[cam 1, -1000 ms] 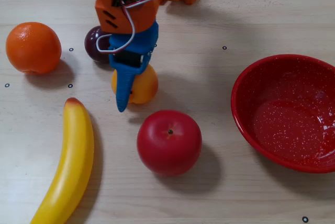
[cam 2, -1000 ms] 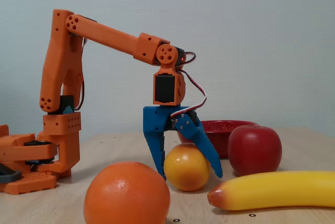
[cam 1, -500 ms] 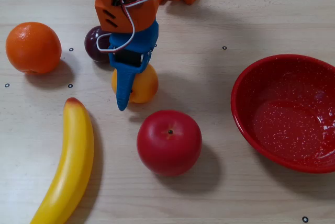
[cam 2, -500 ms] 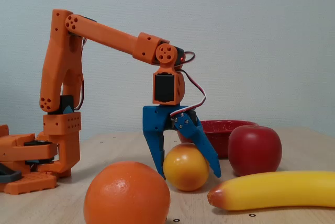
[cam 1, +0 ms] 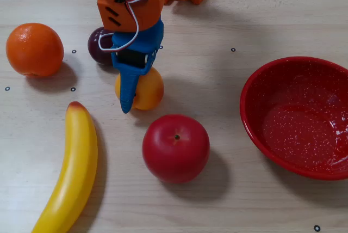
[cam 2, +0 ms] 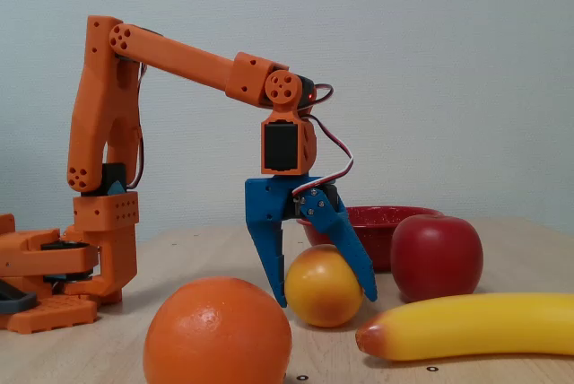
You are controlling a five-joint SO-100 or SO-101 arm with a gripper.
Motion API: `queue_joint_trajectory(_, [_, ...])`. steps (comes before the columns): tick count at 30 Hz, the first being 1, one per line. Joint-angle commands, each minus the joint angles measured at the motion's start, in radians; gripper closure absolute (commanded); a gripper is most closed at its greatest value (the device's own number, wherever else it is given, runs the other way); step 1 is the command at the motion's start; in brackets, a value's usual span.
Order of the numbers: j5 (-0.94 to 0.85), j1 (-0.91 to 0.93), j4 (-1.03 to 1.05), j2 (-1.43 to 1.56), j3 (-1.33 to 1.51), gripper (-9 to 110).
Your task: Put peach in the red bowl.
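The end effector (cam 2: 321, 296) straddles the peach (cam 2: 322, 286), its blue fingers (cam 2: 265, 254) pressed against either flank in the side-on fixed view, so it appears to be gripping the fruit, narrow enough to pinch it. The peach sits left of centre in the top-down fixed view (cam 1: 142, 89), low at the table (cam 1: 217, 20); whether it rests on the wood or is just clear of it cannot be told.

The bowl (cam 1: 255, 129) lies at the right edge of that view, well apart from the peach. The apple (cam 1: 175, 147) sits near the peach, below and to its right, roughly toward the bowl.

The main risk is the hold: the fruit is round and smooth, and the fingers meet it on curved sides, so it could squirt out during a lift. A low carry could also clip the apple or the bowl's rim and knock the peach loose.
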Motion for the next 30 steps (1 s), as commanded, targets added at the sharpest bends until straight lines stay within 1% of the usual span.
queue_joint_trajectory(1, [-0.029,0.011,-0.025,0.035,-0.014,88])
queue_joint_trajectory(3, [-0.031,0.011,-0.025,0.032,-0.017,99])
queue_joint_trajectory(4, [-0.034,0.011,-0.025,0.032,-0.017,101])
queue_joint_trajectory(7, [-0.044,0.012,-0.014,0.034,-0.021,101])
queue_joint_trajectory(13, [-0.149,0.040,-0.002,0.063,-0.023,102])
queue_joint_trajectory(16, [-0.170,0.061,0.021,0.092,-0.037,102])
queue_joint_trajectory(22, [-0.184,0.095,0.133,0.187,-0.069,102])
queue_joint_trajectory(30, [-0.229,0.146,0.201,0.311,-0.083,102])
